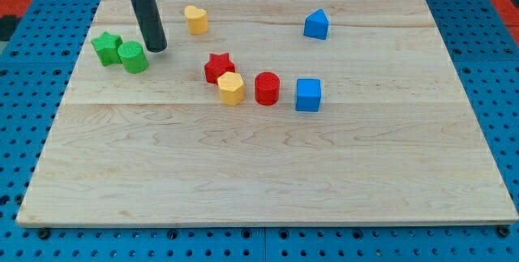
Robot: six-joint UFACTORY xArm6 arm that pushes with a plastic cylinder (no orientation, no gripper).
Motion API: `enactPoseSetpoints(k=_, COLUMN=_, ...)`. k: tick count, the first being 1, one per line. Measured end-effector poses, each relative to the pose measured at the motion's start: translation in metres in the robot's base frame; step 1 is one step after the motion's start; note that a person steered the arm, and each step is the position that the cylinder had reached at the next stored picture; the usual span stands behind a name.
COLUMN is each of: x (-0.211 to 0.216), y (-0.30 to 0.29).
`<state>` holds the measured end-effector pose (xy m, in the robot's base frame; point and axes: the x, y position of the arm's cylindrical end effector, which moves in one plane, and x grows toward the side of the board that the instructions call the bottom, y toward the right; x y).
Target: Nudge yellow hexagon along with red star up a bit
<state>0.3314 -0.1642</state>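
The yellow hexagon (231,88) lies near the middle of the wooden board (268,173), touching the red star (217,67), which is just above and to its left. My tip (156,49) is at the upper left, well to the left of both, right beside the green cylinder (133,57). The rod rises from the tip to the view's top edge.
A green star (106,48) sits left of the green cylinder. A yellow heart (195,19) is above the red star. A red cylinder (267,88) and a blue cube (308,95) lie right of the hexagon. A blue triangular block (316,24) is at upper right.
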Motion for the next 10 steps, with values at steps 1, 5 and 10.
enactPoseSetpoints(k=1, x=0.000, y=0.001)
enactPoseSetpoints(k=5, x=0.046, y=0.001)
enactPoseSetpoints(k=10, x=0.090, y=0.124)
